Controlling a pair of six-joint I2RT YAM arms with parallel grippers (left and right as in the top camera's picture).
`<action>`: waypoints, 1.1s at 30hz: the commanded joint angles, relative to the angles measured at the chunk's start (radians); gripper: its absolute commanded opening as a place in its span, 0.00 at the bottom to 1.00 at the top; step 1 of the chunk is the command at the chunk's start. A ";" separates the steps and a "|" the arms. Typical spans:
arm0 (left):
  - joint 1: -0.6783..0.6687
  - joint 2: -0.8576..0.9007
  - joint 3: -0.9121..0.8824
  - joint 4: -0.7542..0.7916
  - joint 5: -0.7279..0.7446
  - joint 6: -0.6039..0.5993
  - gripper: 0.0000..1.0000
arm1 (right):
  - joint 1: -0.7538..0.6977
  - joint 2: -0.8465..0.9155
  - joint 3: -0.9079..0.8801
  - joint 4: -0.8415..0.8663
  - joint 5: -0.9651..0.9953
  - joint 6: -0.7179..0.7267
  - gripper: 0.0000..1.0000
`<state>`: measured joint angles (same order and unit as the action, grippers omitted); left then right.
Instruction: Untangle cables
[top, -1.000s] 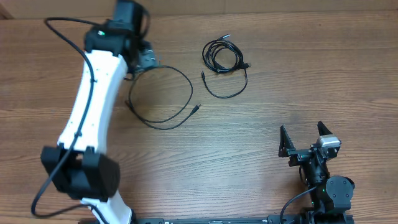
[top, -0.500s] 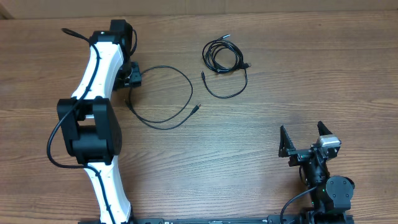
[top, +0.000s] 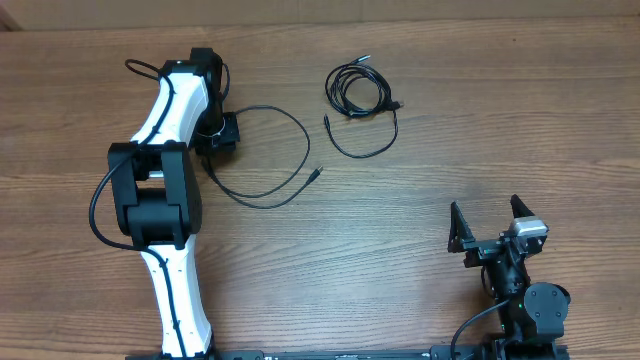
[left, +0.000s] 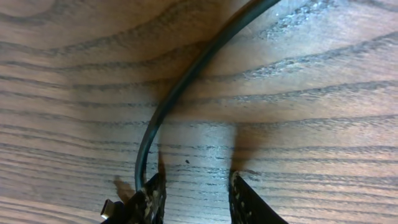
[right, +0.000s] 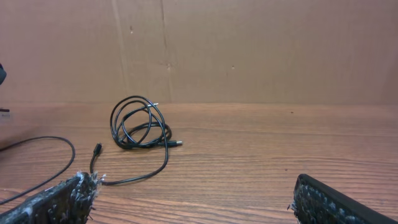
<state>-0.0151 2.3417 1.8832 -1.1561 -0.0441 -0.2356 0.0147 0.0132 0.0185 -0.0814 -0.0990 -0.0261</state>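
On the brown wood-grain table (top: 560, 120), the step in hand looks like the pick-up of one freed cord, to be dragged clear of the rest. The white-and-black left arm (top: 170, 110) reaches to the far left of the table, and its left gripper (left: 198, 198) is down at the wood with the jaws narrowed but apart, bare grain showing between the fingers (left: 245, 200). The black right gripper (top: 490, 232) is parked near the front right edge, spread wide and empty. A thin black cable (left: 181, 82) lies in one big open loop on the left half of the table. In the wrist view it curves down to the outer edge of one finger rather than into the gap, so it seems not to be held. The next move probably calls for a small sideways shift to bring the cord between the fingers. The coiled bundle of thin black cable (right: 146, 144) lies far centre, well apart from the loop, with one tail curling out. A small metal plug (left: 109, 208) ends the loose cord just beside the finger.
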 joint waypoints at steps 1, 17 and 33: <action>0.015 0.042 0.003 0.006 0.018 0.011 0.34 | -0.002 -0.002 -0.010 0.005 0.005 -0.005 1.00; 0.101 0.045 0.238 -0.101 0.056 0.035 0.39 | -0.002 -0.002 -0.010 0.005 0.005 -0.005 1.00; 0.102 0.058 0.061 -0.022 -0.112 0.086 0.54 | -0.002 -0.002 -0.010 0.005 0.005 -0.005 1.00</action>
<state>0.0895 2.3890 2.0285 -1.2133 -0.1287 -0.1715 0.0147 0.0132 0.0185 -0.0811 -0.0990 -0.0257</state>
